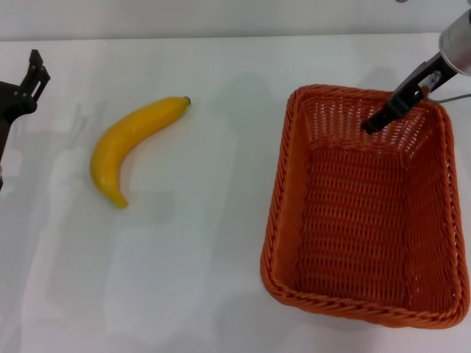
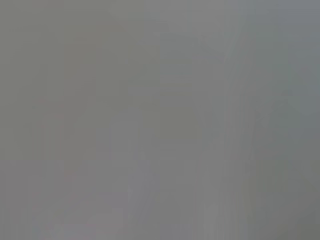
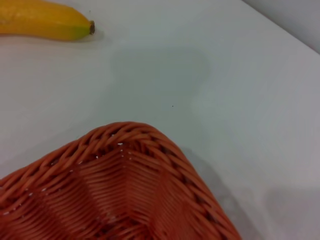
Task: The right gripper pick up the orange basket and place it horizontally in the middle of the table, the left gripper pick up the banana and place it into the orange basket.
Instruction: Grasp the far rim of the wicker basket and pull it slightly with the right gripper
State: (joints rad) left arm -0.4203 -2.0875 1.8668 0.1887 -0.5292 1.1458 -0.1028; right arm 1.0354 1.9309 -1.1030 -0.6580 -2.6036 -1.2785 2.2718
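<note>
The yellow banana (image 1: 129, 143) lies curved on the white table (image 1: 199, 279) at the left, its dark stem tip pointing to the far side. At the right stands the orange basket (image 1: 280, 191), upright and with nothing in it, its long side running away from me. My right gripper (image 1: 375, 121) reaches down from the far right, its tip inside the basket by the far wall. The right wrist view shows a corner of the basket (image 3: 125, 132) and the banana (image 3: 45, 20) beyond it. My left gripper (image 1: 37, 70) stays open at the table's left edge, apart from the banana.
The table's far edge meets a pale wall at the top of the head view. Bare tabletop lies between banana and basket. The left wrist view shows only flat grey.
</note>
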